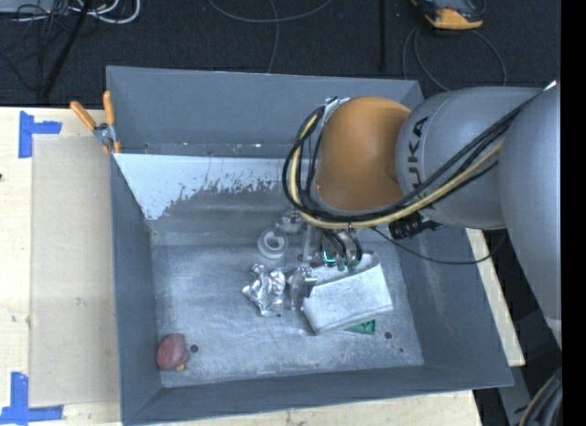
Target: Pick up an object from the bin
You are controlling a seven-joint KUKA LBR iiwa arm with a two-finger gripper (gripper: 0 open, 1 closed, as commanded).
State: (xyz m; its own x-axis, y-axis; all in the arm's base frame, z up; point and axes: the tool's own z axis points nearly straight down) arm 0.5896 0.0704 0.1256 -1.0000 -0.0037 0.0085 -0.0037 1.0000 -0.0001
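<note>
the arm (476,158) enters from the right of the frame, and its orange cover (359,154) sits over the middle of the bin (183,232). below the cover the gripper (309,276) is low, close to the bin floor just right of centre, in the gap between two things. one is a crumpled foil wad (266,289) just to its left. the other is a flat white pack (349,297) just to its lower right, with a green mark (366,327) at its lower edge. the tool's tip looks to touch or nearly touch both, but which one it is on i cannot tell. whether the claw is apart or together i also cannot tell, since its end is lost among dark parts and foil glints. nothing shows as held. a pale ring (271,242) lies just up and left of the gripper, and a red lump (171,352) sits well apart in the lower left corner. i judge the step in hand to be the descent and grasp, with lifting not yet begun. the likeliest target is the foil wad or the near edge of the pack. the next move calls for closing firmly on one thing alone and then rising straight up. the foil may crush or slip, and the pack's flat edge gives little to pinch, so the grip should be checked before the lift.
</note>
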